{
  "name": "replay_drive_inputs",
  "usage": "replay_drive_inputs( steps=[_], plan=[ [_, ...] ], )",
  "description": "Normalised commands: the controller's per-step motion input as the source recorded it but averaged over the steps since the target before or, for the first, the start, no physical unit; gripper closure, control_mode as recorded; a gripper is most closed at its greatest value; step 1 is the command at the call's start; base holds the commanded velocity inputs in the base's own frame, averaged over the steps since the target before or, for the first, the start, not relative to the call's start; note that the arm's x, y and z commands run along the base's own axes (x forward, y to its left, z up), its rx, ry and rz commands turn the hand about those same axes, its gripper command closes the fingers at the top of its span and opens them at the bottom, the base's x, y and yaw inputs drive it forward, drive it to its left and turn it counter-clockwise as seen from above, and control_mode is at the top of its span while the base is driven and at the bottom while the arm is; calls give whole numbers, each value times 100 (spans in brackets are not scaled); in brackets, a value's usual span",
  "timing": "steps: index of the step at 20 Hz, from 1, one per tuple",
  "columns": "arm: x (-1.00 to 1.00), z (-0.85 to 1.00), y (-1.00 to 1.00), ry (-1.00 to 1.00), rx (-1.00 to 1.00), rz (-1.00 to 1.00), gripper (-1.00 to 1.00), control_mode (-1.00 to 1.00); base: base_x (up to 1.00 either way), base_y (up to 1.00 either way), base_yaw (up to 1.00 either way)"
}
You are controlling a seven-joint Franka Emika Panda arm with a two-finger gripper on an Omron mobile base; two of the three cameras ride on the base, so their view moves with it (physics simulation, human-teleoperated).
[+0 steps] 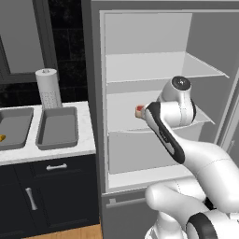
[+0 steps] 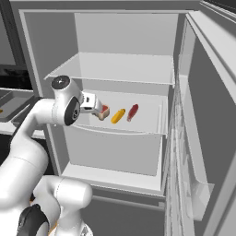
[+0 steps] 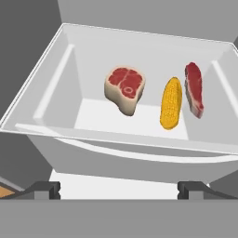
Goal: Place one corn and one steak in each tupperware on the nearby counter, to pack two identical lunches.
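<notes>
On the middle fridge shelf (image 3: 139, 139) lie a thick steak (image 3: 125, 88), a yellow corn (image 3: 171, 103) and a second, thinner steak (image 3: 194, 89) on its edge. From the right base view the same row reads steak (image 2: 103, 112), corn (image 2: 118, 115), steak (image 2: 132, 112). My gripper (image 3: 119, 190) is open and empty, its fingertips (image 3: 44, 189) spread wide just in front of the shelf. It points at the thick steak and hovers at that steak's left, gripper (image 2: 97, 108). Two grey tupperware trays sit on the counter (image 1: 46, 151): the right one (image 1: 58, 127) is empty, and the left one (image 1: 14, 128) holds a corn (image 1: 2, 137).
The fridge stands open, with its door (image 2: 207, 115) swung out on the right. A paper towel roll (image 1: 48, 87) stands behind the trays. Dark cabinets with silver handles (image 1: 56, 166) run under the counter. My own arm covers most of the shelf in the left base view.
</notes>
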Motion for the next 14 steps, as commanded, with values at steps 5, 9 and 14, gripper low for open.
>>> replay_drive_inputs(
  steps=[5,9,14],
  plan=[
    [9,-11,0,0,0,0,-100,-100,0,0,0],
    [12,-11,0,0,0,0,-100,-100,0,0,0],
    [12,-11,-4,0,0,0,-100,-100,0,0,0]
  ],
)
